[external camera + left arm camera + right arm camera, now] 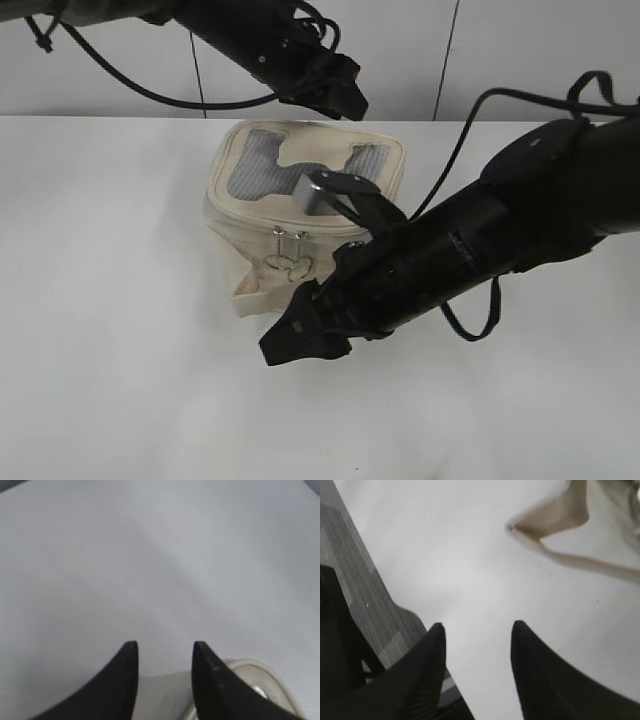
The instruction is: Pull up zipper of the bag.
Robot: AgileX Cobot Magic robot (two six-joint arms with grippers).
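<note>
Both tools, left and right, gape empty by the cream bag, its two silver zipper sliders side by side.

The bag is small, boxy and cream, and sits upright on the table with its cream lid facing up (grey mesh is set into it). On the front, the zipper has two silver sliders side by side, ring pulls hanging down.
</note>
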